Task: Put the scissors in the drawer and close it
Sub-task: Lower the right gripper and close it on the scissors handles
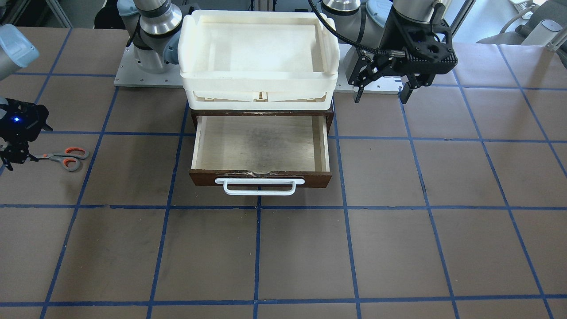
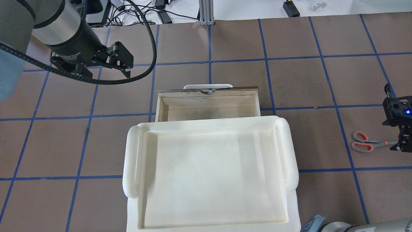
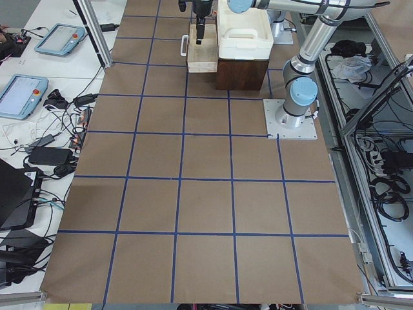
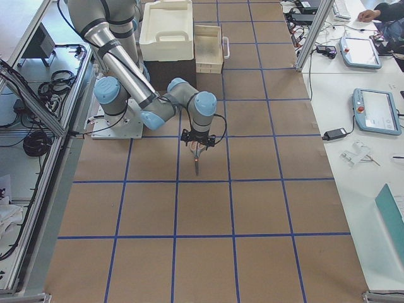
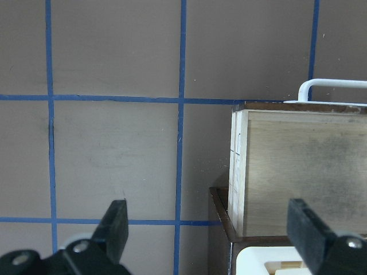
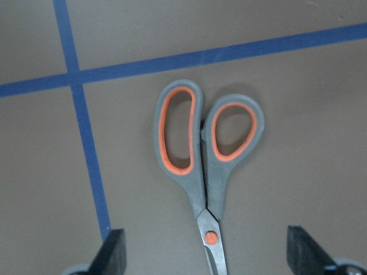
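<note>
taped brown table [image 1: 301,248] carries scissors [image 6: 205,183] and drawer cabinet [image 3: 242,74].

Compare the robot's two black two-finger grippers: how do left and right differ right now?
Place: left gripper hangs beside the open dark brown wooden drawer; right gripper is low, far out to the side.
Contents: left has nothing in its grasp; right is empty too, above the grey-and-orange scissors.
Shared: both open, pointing down.

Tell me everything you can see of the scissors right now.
The scissors are small, with grey plastic loop handles lined in orange, one loop longer than the other, an orange pivot screw and slim dark blades. They are closed and lie flat on the brown table. The right gripper is open, still above the scissors.
</note>
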`<state>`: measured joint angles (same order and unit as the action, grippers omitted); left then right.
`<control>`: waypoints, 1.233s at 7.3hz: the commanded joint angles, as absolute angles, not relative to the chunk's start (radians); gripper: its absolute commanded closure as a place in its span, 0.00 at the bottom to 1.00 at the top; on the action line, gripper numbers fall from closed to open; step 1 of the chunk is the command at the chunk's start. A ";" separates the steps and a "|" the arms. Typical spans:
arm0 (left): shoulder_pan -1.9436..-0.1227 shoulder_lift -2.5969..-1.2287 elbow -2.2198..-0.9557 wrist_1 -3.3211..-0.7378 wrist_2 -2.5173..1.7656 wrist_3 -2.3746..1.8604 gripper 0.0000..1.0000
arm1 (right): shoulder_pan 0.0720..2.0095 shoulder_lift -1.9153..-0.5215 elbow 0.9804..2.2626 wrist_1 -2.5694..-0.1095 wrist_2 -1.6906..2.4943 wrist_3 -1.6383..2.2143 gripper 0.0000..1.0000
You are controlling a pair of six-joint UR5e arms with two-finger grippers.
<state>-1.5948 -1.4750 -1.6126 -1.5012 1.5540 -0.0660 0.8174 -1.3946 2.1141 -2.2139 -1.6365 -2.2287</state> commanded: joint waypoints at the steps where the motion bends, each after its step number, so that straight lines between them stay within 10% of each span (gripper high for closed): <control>1: -1.594 -1.474 -1.612 -1.502 1.554 -0.066 0.00 | 0.752 -1.358 2.193 -2.352 -1.602 -2.359 0.01; 6: -1.595 -1.476 -1.614 -1.502 1.554 -0.066 0.00 | 0.747 -1.359 2.255 -2.455 -1.543 -2.485 0.04; 9: -1.595 -1.473 -1.614 -1.502 1.554 -0.066 0.00 | 0.747 -1.358 2.255 -2.448 -1.534 -2.487 0.22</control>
<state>-1.5953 -1.4737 -1.6138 -1.5018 1.5539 -0.0659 0.7472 -1.3587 2.2548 -2.4492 -1.5348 -2.4872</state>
